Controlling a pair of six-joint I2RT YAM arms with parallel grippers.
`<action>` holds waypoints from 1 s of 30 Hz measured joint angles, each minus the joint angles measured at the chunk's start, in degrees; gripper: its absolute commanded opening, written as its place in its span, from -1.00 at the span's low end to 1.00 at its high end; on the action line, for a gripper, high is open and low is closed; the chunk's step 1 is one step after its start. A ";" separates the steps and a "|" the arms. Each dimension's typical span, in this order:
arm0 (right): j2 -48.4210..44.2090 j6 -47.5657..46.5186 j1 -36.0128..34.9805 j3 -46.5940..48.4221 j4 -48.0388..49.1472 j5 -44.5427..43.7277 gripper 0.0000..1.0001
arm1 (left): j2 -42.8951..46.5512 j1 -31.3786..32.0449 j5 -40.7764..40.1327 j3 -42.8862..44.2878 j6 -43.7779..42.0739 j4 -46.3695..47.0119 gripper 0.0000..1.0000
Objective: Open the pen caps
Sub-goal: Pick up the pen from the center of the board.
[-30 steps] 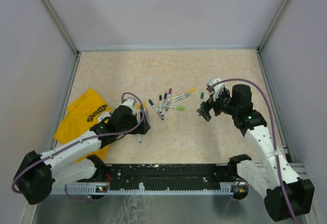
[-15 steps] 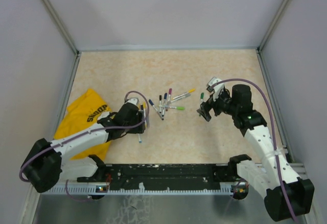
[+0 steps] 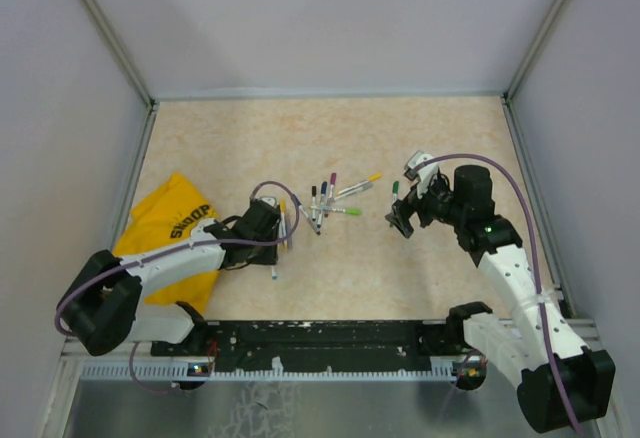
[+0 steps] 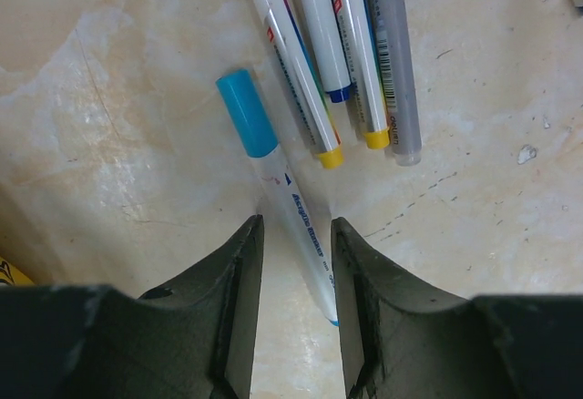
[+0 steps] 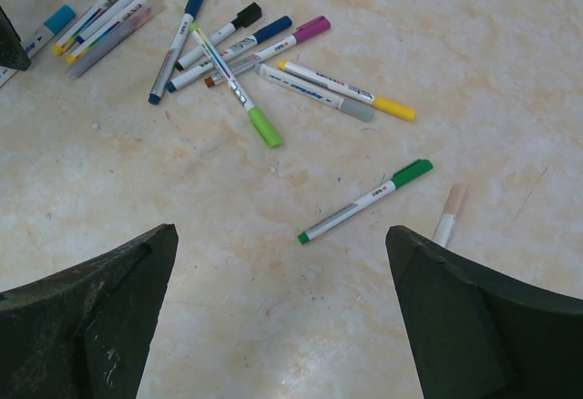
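The left gripper point(image 4: 296, 221) is hanging low over the beige surface point(image 4: 109, 98). Its jaws are partly spread and straddling the white barrel of a pen point(image 4: 296, 212) lying flat. A sliver of surface is showing beside the barrel, so they are not pinching it yet. The pen's turquoise cap point(image 4: 246, 112) is sticking out just beyond the jaw tips, seated on its barrel. Further ahead, several more pens point(image 4: 351, 44) are lying side by side.

The right gripper point(image 5: 280, 235) is hovering with jaws spread wide, holding nothing. Ahead, between them, a green-capped pen point(image 5: 364, 200) is lying alone. Farther off to their left, a loose pile of capped pens point(image 5: 228, 48) is lying crisscrossed.
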State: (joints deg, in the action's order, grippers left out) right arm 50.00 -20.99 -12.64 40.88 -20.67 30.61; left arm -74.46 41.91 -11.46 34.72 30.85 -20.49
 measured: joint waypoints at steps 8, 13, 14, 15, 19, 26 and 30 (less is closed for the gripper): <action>0.00 0.00 0.00 0.00 -0.02 0.17 0.97 | -0.94 0.11 -0.33 0.37 0.00 -0.59 -0.18; 0.00 0.00 0.00 0.00 -0.02 0.31 0.97 | -1.88 0.11 -0.52 1.07 0.00 -0.61 -0.22; 0.00 0.00 0.00 0.00 -0.02 0.33 0.97 | -2.12 0.11 -0.57 1.25 -0.02 -0.61 -0.24; 0.00 0.00 0.00 0.00 -0.02 0.35 0.97 | -2.29 0.11 -0.59 1.33 -0.02 -0.59 -0.26; 0.00 0.00 0.00 0.00 -0.02 0.37 0.97 | -3.13 0.13 -0.85 1.99 0.00 -0.72 -0.35; 0.00 0.00 0.00 0.00 -0.02 0.57 0.97 | -4.09 0.39 -1.46 2.80 0.15 -1.44 -0.67; 0.00 0.00 0.00 0.00 -0.07 0.59 0.97 | -4.35 0.63 -1.86 3.10 0.33 -1.68 -0.82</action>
State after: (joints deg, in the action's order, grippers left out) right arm 50.00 -20.99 -12.64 40.88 -20.73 31.20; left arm -78.81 42.54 -13.32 37.82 31.18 -22.17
